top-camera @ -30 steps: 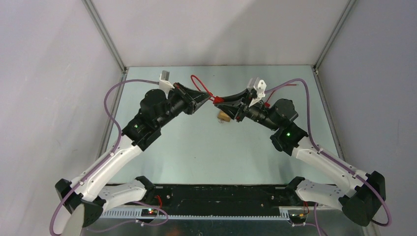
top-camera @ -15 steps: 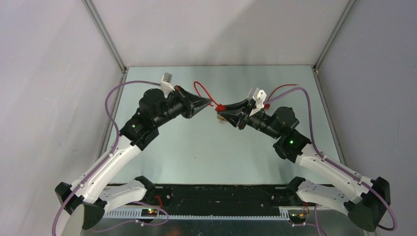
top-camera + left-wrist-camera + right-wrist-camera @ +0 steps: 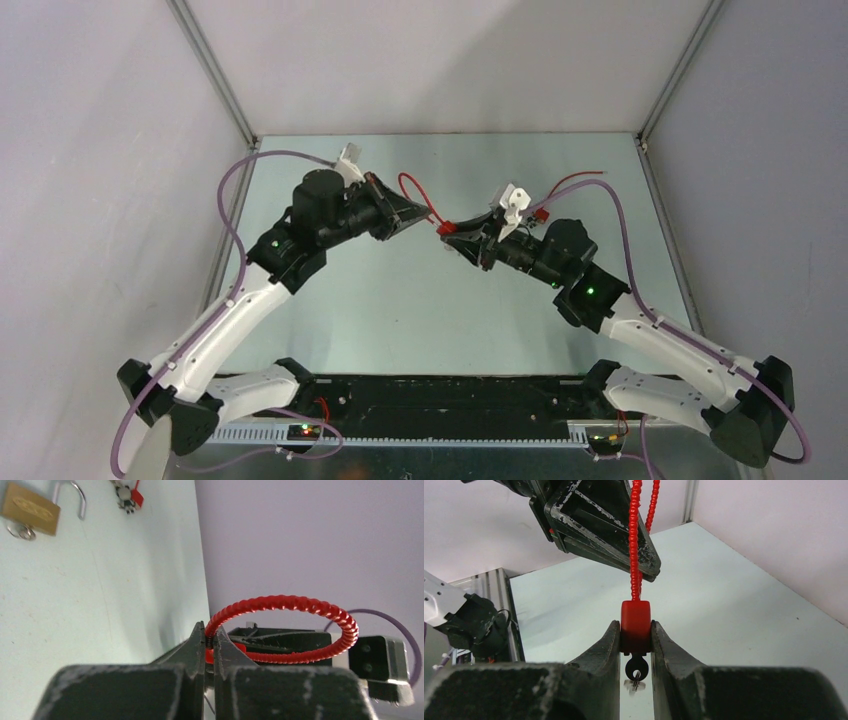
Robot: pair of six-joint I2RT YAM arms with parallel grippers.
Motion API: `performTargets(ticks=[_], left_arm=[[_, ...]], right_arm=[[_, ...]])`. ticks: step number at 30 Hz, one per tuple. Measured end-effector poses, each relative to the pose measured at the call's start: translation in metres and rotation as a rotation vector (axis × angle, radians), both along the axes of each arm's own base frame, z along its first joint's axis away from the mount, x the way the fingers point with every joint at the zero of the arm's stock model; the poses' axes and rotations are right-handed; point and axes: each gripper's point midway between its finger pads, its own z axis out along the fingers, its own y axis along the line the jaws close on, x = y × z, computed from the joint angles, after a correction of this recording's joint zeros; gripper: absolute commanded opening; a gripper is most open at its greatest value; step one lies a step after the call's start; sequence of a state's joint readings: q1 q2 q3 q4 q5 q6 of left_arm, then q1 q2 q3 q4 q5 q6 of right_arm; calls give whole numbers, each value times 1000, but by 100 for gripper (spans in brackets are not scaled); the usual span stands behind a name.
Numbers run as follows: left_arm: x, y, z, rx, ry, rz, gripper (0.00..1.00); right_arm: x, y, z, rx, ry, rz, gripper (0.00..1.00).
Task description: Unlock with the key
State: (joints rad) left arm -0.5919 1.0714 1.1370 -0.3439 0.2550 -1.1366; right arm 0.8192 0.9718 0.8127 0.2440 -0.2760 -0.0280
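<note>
Pale green tabletop (image 3: 420, 320): left gripper (image 3: 210, 639) pinches red twisted wire (image 3: 300, 602), right gripper (image 3: 635, 628) clamps its red plastic tag (image 3: 636, 615), likely so the tiny grey metal key (image 3: 636, 672) dangles free, lower centre.

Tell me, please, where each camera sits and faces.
Top external: above, behind the bases, looking down at the table; both arms show.
Left wrist: past the shut left gripper holding red wire, toward the padlock.
Right wrist: past the right gripper clamping the red tag; key hangs below.
Wrist views share the red wire.
</note>
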Motion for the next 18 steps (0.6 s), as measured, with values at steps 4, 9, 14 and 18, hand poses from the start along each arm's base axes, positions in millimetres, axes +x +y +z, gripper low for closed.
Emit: performTargets(ticks=[4, 9, 14, 18], left_arm=[[15, -2, 5, 56, -40, 49, 0], [26, -1, 5, 154, -85, 104, 0], [27, -6, 10, 325, -176, 101, 0], [24, -4, 11, 436, -241, 86, 0]], right_arm=[[8, 6, 6, -22, -9, -25, 0], [16, 13, 5, -89, -12, -54, 0], [19, 12, -3, -154, 5, -73, 0], [19, 10, -6, -194, 20, -73, 0]])
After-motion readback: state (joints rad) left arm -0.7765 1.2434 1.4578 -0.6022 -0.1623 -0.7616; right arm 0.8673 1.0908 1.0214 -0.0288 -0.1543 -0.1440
